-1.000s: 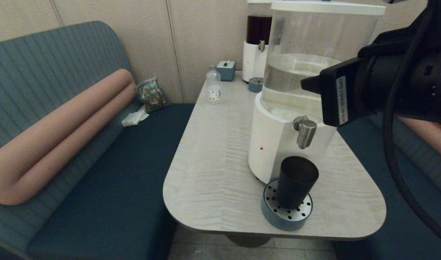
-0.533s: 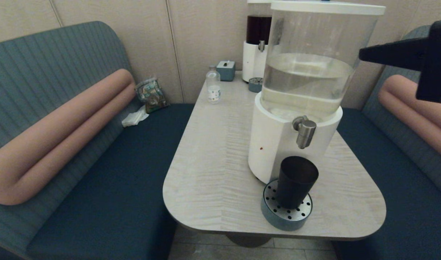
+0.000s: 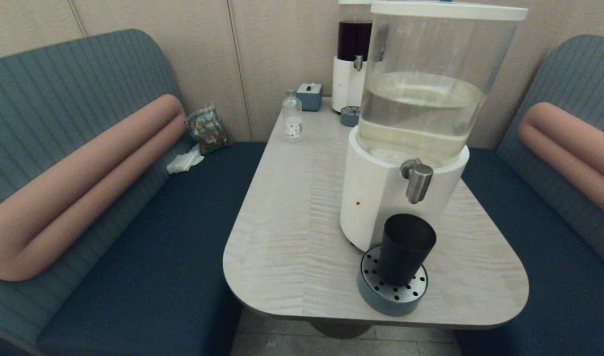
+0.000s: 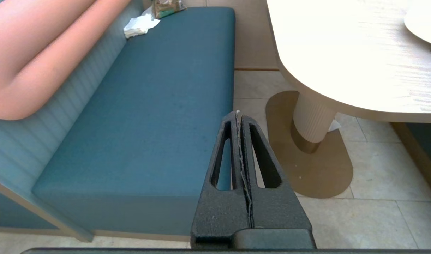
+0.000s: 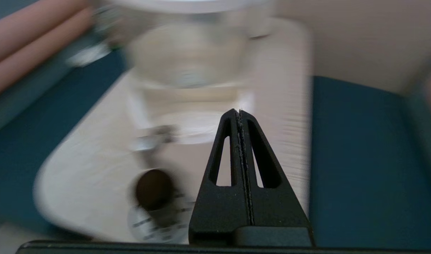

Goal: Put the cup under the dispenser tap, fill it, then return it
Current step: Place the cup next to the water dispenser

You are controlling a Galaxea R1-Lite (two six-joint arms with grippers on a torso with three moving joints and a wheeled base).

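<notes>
The black cup point(image 3: 404, 248) stands upright on the round perforated drip tray point(image 3: 394, 291), directly below the steel dispenser tap point(image 3: 418, 180) of the big white-based dispenser point(image 3: 381, 198). No arm shows in the head view. My right gripper point(image 5: 239, 113) is shut and empty, high above the table's right side, with the cup point(image 5: 152, 188) and tap point(image 5: 152, 138) below and to its left. My left gripper point(image 4: 237, 113) is shut and empty, parked low beside the table over the bench edge and floor.
A small clear bottle point(image 3: 292, 118), a teal box point(image 3: 309, 95), a second dispenser with dark liquid point(image 3: 352, 54) and its small drip tray point(image 3: 350, 116) stand at the table's far end. Benches point(image 3: 148, 237) flank the table point(image 3: 292, 222). The pedestal base point(image 4: 312, 141) is near my left gripper.
The right arm, which filled the head view's right side a second ago, has drawn back to the right and out of that view. The cup has not moved.
</notes>
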